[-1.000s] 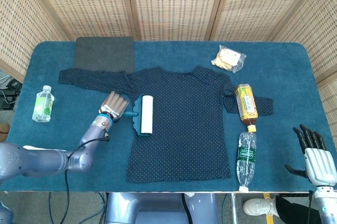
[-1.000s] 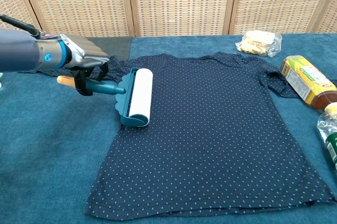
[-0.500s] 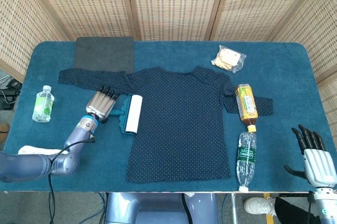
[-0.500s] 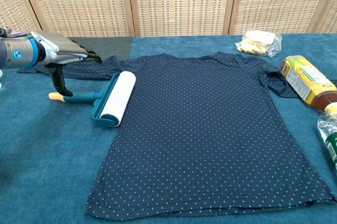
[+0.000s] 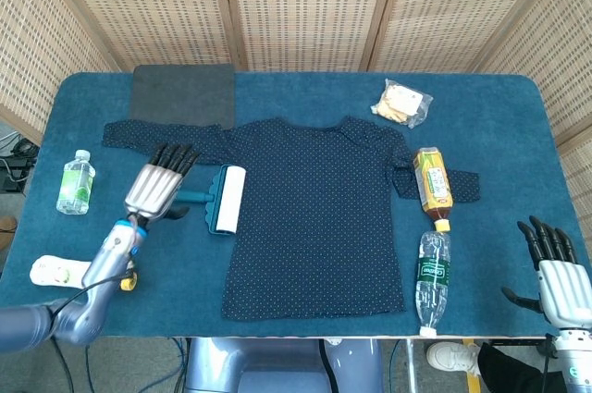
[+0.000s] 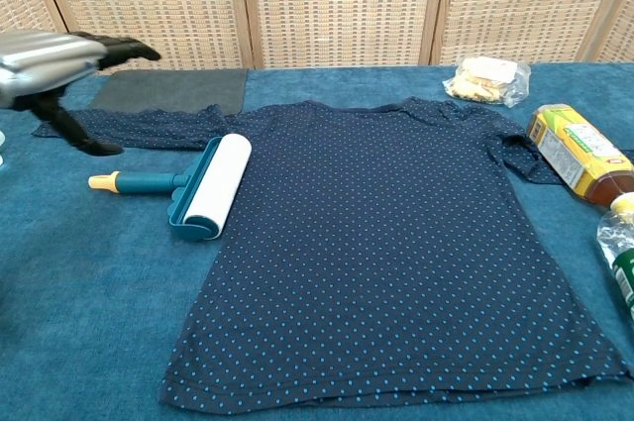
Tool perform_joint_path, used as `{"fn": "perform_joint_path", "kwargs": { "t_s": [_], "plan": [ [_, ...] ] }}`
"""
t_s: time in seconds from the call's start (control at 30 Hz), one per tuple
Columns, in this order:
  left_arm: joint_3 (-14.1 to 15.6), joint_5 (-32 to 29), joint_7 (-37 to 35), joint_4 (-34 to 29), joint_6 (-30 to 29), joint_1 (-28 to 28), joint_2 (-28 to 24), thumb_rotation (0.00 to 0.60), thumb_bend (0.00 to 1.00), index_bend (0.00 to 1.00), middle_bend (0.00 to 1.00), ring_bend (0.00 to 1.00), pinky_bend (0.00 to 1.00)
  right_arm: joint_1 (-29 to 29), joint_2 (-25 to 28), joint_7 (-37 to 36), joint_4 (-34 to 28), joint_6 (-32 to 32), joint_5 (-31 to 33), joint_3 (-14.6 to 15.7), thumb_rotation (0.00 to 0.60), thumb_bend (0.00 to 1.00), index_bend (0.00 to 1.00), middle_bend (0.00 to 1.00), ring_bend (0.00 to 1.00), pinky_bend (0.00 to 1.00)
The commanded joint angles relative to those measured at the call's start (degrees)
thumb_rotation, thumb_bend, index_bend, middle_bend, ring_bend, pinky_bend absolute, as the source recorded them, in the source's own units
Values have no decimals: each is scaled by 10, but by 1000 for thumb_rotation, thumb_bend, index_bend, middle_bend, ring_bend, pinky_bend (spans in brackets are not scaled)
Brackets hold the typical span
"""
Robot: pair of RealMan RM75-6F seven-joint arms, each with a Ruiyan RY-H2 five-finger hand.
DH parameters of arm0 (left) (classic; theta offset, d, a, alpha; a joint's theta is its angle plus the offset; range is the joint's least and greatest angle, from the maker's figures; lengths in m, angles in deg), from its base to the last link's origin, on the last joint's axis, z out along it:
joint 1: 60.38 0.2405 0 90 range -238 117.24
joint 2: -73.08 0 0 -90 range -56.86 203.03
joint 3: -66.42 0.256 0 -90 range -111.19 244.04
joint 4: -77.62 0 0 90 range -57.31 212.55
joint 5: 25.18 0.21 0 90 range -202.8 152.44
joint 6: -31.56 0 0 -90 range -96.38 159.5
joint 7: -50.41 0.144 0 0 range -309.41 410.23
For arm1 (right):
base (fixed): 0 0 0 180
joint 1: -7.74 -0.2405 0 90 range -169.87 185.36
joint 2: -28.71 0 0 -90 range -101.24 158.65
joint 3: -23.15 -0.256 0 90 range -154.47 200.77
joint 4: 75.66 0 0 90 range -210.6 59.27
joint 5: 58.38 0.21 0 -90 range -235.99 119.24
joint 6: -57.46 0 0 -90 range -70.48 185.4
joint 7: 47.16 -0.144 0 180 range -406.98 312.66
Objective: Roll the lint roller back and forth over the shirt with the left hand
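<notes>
I'm hovering my left hand (image 5: 157, 190), fingers spread and holding nothing, up and to the left of the lint roller (image 6: 203, 186), which is lying on the shirt's (image 6: 396, 243) left edge.

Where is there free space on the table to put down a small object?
Bare cloth lies behind the shirt, between the dark mat and the snack bag. The right side is crowded: tea bottle and water bottle lie close together.

On my feed I see a dark grey rectangular mat (image 5: 182, 93) at the table's far left, a clear bag of pale snacks (image 5: 401, 103), an amber tea bottle (image 5: 432, 184) lying above a green-labelled clear bottle (image 5: 431, 279), and a small water bottle (image 5: 75, 181) far left.
</notes>
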Motion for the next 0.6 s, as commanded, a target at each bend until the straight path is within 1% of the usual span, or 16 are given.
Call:
{"fn": "perform_joint_path", "kwargs": {
  "t_s": [0.03, 0.17, 0.4, 0.47, 0.6],
  "plan": [
    [26, 90, -60, -29, -95, 88, -8, 600, 219, 0, 0, 0, 0, 1, 1, 2, -1, 4, 0, -1, 600, 92, 0, 0, 0, 0],
    [42, 120, -73, -37, -131, 137, -10, 600, 196, 0, 0, 0, 0, 3, 1, 5, -4, 13, -4, -3, 600, 92, 0, 0, 0, 0],
    [73, 157, -48, -42, -171, 210, -26, 600, 197, 0, 0, 0, 0, 6, 4, 6, -7, 26, -8, -7, 600, 92, 0, 0, 0, 0],
    [87, 166, -53, -39, -186, 240, -33, 600, 199, 0, 0, 0, 0, 6, 5, 4, -9, 30, -8, -9, 600, 92, 0, 0, 0, 0],
    [90, 184, -66, -23, -194, 264, -41, 600, 205, 0, 0, 0, 0, 7, 7, 3, -11, 33, -10, -10, 600, 92, 0, 0, 0, 0]
  ]
}}
